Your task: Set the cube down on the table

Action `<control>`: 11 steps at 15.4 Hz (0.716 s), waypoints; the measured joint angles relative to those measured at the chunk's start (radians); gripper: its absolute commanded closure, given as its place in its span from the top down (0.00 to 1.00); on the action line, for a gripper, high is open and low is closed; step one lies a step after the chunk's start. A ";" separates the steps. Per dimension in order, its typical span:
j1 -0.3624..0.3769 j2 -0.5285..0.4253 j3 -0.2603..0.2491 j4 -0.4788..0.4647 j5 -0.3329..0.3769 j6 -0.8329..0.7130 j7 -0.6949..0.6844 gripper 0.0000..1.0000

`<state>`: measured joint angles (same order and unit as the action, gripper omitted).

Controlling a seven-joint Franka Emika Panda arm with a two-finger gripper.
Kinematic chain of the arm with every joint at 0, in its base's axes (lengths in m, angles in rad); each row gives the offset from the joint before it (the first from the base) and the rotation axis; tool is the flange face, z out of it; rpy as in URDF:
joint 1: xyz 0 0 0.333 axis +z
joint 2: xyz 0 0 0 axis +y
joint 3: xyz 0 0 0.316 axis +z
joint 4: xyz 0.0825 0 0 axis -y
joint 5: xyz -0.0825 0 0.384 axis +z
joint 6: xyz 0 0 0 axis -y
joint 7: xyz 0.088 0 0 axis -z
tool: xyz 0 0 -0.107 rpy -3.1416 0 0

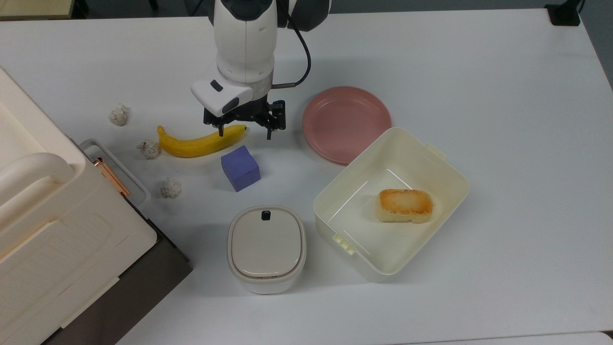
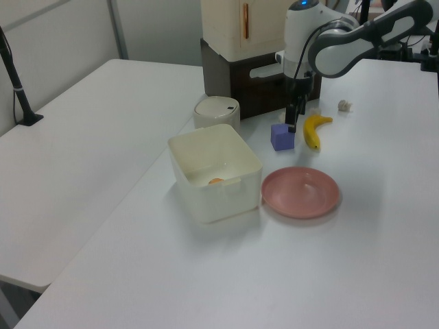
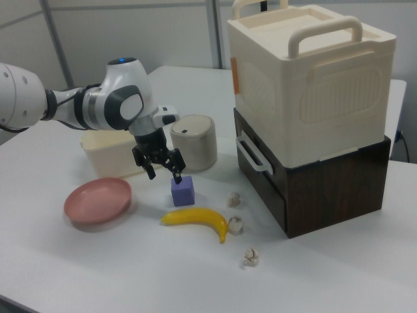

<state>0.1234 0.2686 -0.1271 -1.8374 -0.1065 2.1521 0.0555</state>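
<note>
The blue-purple cube point(image 1: 240, 168) point(image 2: 282, 136) point(image 3: 183, 190) rests on the white table point(image 1: 503, 96) point(image 2: 384, 253) point(image 3: 130, 261), between the banana and the lidded pot. My gripper point(image 1: 244, 132) point(image 3: 163, 173) hangs just above it, open, with nothing between the fingers. In the left view the gripper point(image 2: 294, 123) is above and a little right of the cube.
A yellow banana point(image 1: 198, 141) lies beside the cube. A pink plate point(image 1: 346, 122) and a cream bin point(image 1: 390, 201) holding a toasted bread block point(image 1: 404, 205) are on the top view's right. A lidded pot point(image 1: 266, 248), three paper balls point(image 1: 171, 187) and a big cream case point(image 1: 52, 230) stand nearby.
</note>
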 measured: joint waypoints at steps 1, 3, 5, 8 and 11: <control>0.000 -0.010 0.001 0.002 0.000 -0.010 0.000 1.00; -0.006 -0.048 0.006 0.006 0.000 -0.061 0.000 1.00; -0.024 -0.109 0.011 0.011 0.000 -0.121 0.000 1.00; -0.056 -0.193 0.014 0.011 0.000 -0.158 0.000 1.00; -0.075 -0.236 0.015 0.012 0.001 -0.160 0.000 1.00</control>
<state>0.0479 0.0331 -0.1122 -1.8257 -0.1051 1.9918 0.0555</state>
